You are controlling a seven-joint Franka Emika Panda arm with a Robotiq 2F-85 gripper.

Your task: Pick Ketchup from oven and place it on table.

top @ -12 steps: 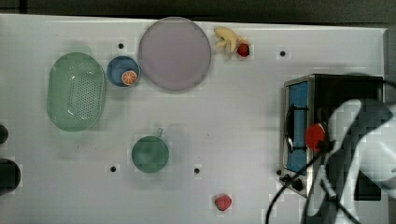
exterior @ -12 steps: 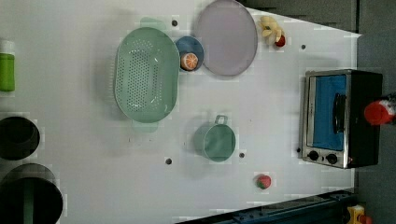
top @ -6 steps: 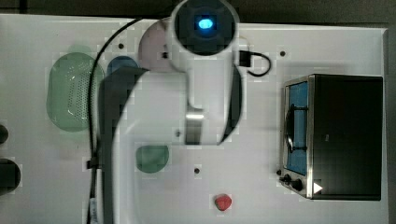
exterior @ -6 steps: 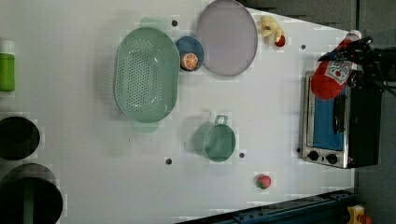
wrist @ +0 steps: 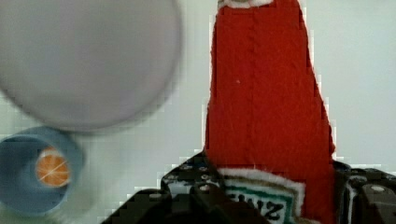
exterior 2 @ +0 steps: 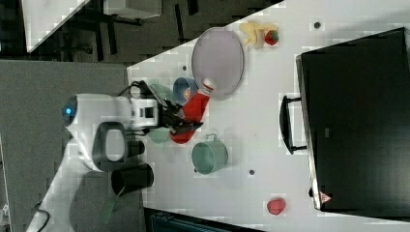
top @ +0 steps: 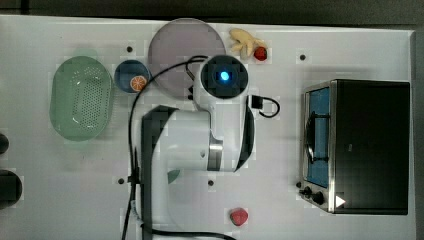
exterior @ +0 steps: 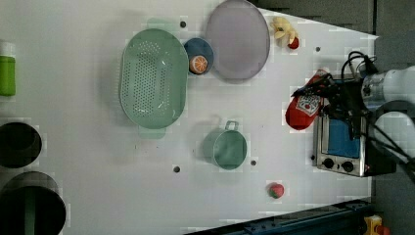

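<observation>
Across the white counter, going by the top view's left to right, a pale green perforated colander comes first, then a small blue bowl with an orange slice in it, and a round lilac plate just beside that. The white arm sits over the middle of the counter and hides part of the plate and a teal cup, which the left view shows out in the open near the centre. Farther along the far edge lie a yellowish toy and a small red strawberry, touching or nearly so. Another red strawberry-like toy rests alone near the front edge. At the top view's right stands the oven, blue glass door and black knobs facing the middle of the counter.

The gripper is clamped partway closed around the lower body of the Ketchup, the fingers pressing on the labelled end. The bottle is outside the oven, carried in the air and lying tilted, its white cap pointing toward the lilac plate in the right view. In the wrist view its red neck stretches away from the gripper, with the plate and blue bowl below on the counter.
</observation>
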